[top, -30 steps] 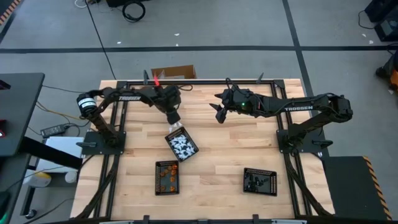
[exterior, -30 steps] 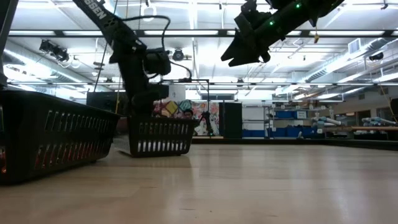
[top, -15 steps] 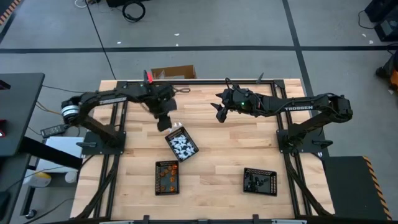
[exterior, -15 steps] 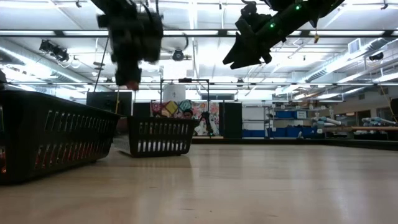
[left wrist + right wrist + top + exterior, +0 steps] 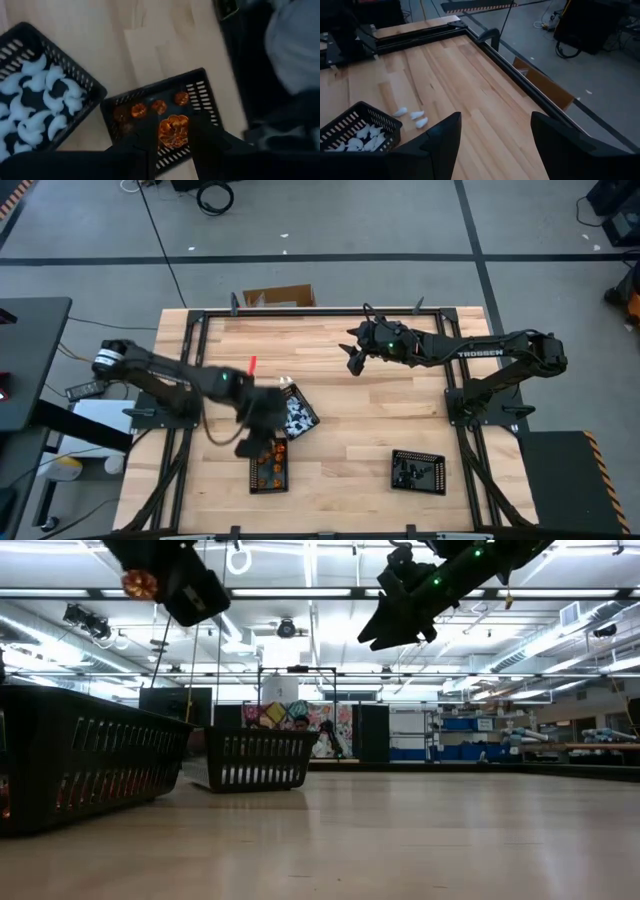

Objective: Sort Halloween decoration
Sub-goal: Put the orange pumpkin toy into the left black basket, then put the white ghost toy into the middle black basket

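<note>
Orange pumpkin piece over its tray
Left gripper (image 5: 172, 147) jaws clamp the orange pumpkin (image 5: 173, 131) above the orange-piece tray (image 5: 205, 82); TROSSEN-marked right gripper (image 5: 352, 360) jaws wide.

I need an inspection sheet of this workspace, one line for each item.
Surface: wooden table, black frame around it.
Job's things: white pieces in the middle tray; orange pieces in the tray near the front edge; dark pieces in the third tray; three white pieces loose on the table.
Clutter: cardboard box behind the table.
Grippers: left gripper above the orange tray, shut on an orange pumpkin; right gripper open, raised over the table's far side.
Cables: several on the floor.
Surroundings: open hall, shelving far behind.
</note>
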Available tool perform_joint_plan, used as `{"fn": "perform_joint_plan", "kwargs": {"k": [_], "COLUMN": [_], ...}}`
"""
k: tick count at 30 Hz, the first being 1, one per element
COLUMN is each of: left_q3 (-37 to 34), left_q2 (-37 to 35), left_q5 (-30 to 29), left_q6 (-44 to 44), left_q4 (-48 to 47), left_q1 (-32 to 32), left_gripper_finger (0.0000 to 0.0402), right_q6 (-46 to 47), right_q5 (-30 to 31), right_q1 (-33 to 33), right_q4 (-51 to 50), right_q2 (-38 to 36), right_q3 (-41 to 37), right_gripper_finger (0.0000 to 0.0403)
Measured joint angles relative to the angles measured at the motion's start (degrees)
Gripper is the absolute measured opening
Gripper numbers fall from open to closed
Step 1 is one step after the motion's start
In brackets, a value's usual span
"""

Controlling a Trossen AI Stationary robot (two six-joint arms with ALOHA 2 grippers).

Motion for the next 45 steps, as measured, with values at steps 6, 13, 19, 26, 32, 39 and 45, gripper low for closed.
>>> {"fn": "perform_joint_plan", "kwargs": {"k": [6, 13, 19, 26, 32, 39, 45], "left_q3": [-0.07, -0.08, -0.07, -1.78, -8.79, -12.27, -12.22], "left_q2": [6.38, 7.0, 6.8, 0.57, -13.96, -31.36, -36.54], "left_q5": [-8.21, -4.34, -4.2, -11.19, -16.92, -16.5, -13.77], "left_q6": [-2.78, -5.5, -4.01, 5.02, 14.0, 30.09, 20.57], "left_q4": [-0.43, 0.24, 0.23, -1.47, 1.29, 13.95, 31.69], "left_q1": [-6.11, -4.54, -5.13, -3.08, 4.61, 20.68, 36.71], "left_gripper_finger": [0.0107, 0.0161, 0.0222, 0.0214, 0.0177, 0.0156, 0.0155], "right_q6": [0.17, 0.17, 0.03, -1.66, -6.89, -6.68, 17.62], "right_q5": [-0.34, -0.68, -1.59, -1.04, 6.16, 5.79, -13.27], "right_q1": [0.46, 0.48, 0.52, 1.08, 2.67, -2.48, -9.41], "right_q4": [0.6, 0.6, 0.43, -5.29, -0.73, 18.57, 10.18], "right_q2": [0.0, 0.0, -0.01, -6.95, -16.09, -19.61, -6.12], "right_q3": [0.0, 0.0, 0.0, -0.07, -7.24, -12.29, -0.24], "right_gripper_finger": [0.0245, 0.0245, 0.0245, 0.0241, 0.0234, 0.0226, 0.0211]}}
